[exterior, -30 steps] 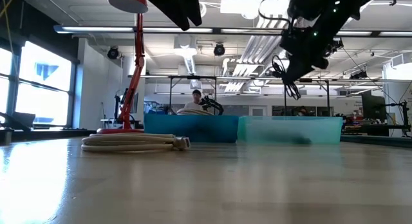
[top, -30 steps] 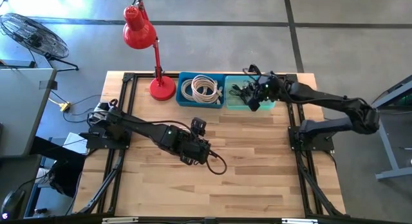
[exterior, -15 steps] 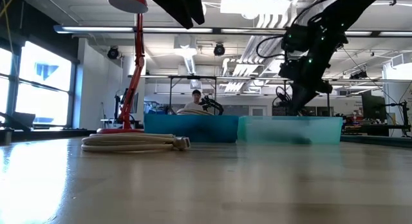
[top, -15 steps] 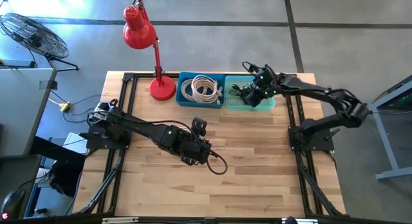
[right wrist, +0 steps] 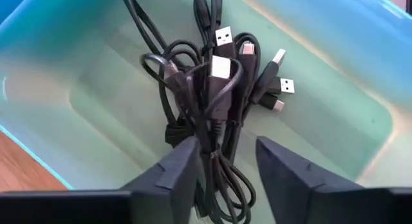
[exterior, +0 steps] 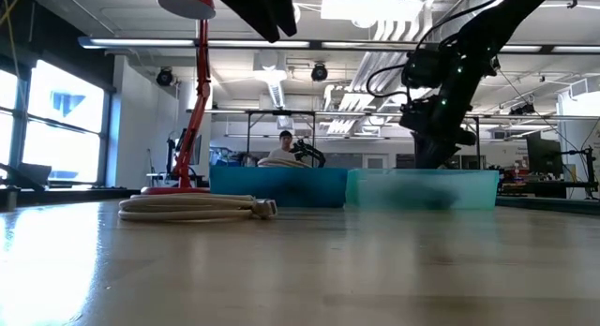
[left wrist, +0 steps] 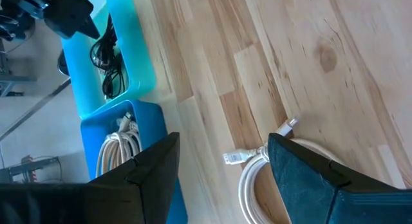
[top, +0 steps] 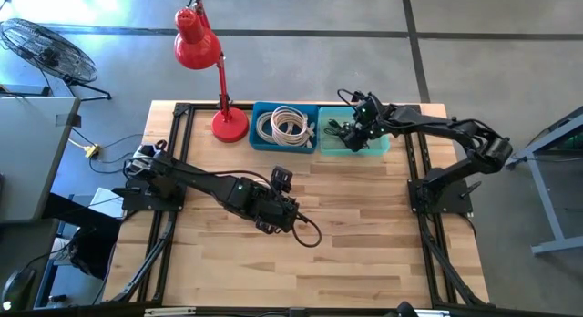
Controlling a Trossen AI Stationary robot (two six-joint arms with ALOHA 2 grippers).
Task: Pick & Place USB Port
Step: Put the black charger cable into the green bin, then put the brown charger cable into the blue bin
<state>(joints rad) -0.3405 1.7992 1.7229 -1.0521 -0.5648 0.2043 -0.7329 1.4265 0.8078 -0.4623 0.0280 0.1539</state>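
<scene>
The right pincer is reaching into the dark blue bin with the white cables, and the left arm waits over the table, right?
Not quite. The high view shows the right pincer over the light teal plastic bin, which holds black USB cables. The left pincer does wait over the wooden table.

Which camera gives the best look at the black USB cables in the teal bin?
The right wrist view: the black USB cables fill it, plugs plainly visible, between the right end effector fingers. The high view shows a small dark tangle, the left wrist view a distant dark loop, the low view only a blur behind the teal bin.
</scene>
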